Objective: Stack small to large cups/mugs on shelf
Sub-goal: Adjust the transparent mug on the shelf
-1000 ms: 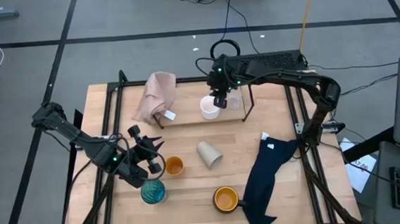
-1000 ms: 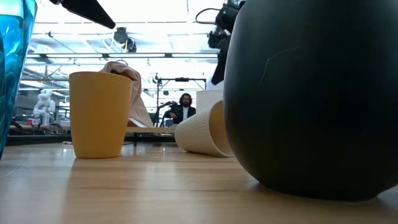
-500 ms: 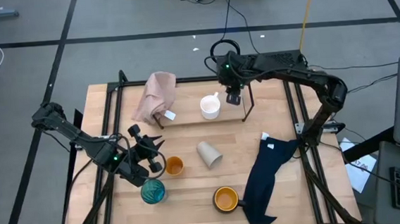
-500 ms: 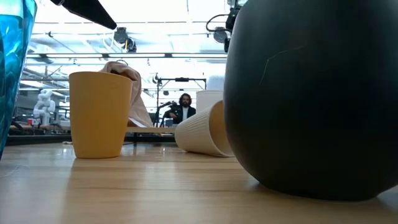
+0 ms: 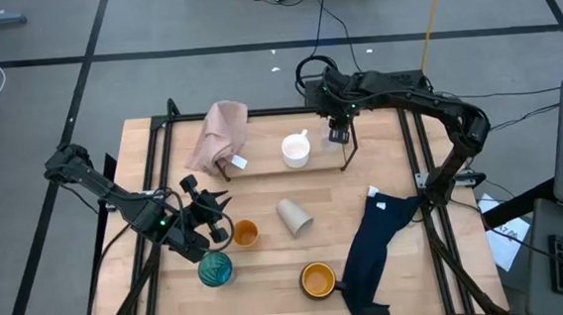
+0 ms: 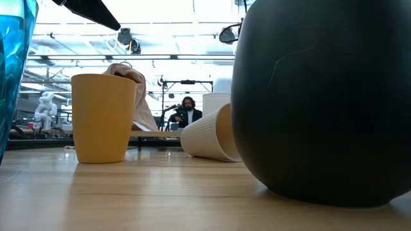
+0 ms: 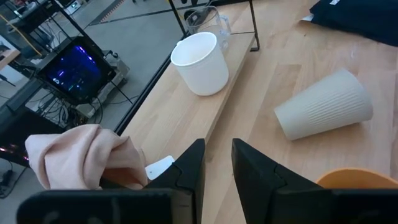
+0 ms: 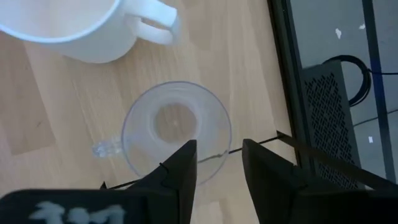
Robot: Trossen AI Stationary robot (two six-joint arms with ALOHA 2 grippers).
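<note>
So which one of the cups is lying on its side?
The beige ribbed cup in the middle of the table, its mouth toward the front edge. The white mug, small orange cup, teal glass and orange-yellow mug all stand upright.

Six cups (image 5: 295,152), two cloths (image 5: 218,135), one shelf (image 5: 347,156)

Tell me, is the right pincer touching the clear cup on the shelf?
Cannot tell. The right wrist view shows the right pincer directly over the clear cup, fingertips overlapping its rim.

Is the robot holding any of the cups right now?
No. The right gripper hangs open above the clear cup, touching nothing. The left gripper is open too, holding nothing.
</note>
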